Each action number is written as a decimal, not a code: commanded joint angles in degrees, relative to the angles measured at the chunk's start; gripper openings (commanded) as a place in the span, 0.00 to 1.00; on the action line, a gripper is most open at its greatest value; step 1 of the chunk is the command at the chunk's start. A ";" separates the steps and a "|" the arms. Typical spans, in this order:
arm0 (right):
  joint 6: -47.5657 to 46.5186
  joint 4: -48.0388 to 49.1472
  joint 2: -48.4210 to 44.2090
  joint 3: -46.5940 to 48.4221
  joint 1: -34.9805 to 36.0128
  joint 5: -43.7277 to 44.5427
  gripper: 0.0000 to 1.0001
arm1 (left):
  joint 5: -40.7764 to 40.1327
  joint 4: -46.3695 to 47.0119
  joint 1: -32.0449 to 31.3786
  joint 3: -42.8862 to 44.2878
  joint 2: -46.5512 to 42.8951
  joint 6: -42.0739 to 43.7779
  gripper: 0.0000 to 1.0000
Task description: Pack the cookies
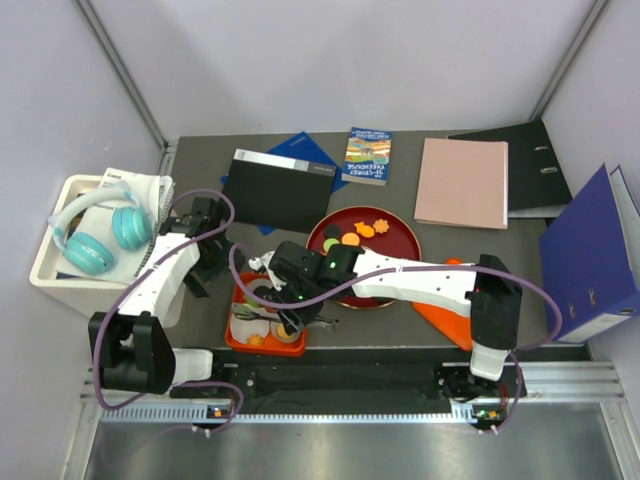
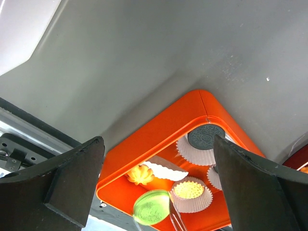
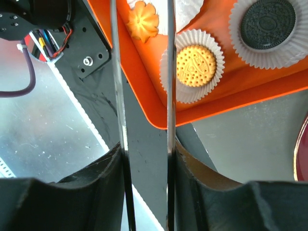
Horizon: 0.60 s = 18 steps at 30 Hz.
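Observation:
An orange tray [image 1: 237, 345] at the near edge holds white paper cups. In it lie a black cookie [image 2: 206, 136], a yellow cookie [image 2: 188, 190] and an orange flower cookie [image 2: 139, 174]. My right gripper [image 3: 147, 159] is shut on a pair of thin tongs [image 3: 117, 96] that reach over the tray. Seen from the left wrist, the tong tips pinch a green cookie [image 2: 151, 207] above the tray's near corner. More cookies [image 1: 358, 232] lie on the red plate [image 1: 400, 250]. My left gripper [image 2: 159, 187] hangs open left of the tray, holding nothing.
An orange lid [image 1: 445, 312] lies right of the tray under the right arm. A white box with teal headphones [image 1: 95, 240] stands at the left. A black folder [image 1: 275, 188], a book [image 1: 367, 155], a pink folder [image 1: 462, 182] and a blue binder [image 1: 590, 250] line the back and right.

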 commanded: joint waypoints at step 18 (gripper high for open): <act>-0.72 0.04 0.45 4.08 0.83 1.38 0.52 | -0.49 1.74 0.38 -0.42 -1.24 0.48 0.99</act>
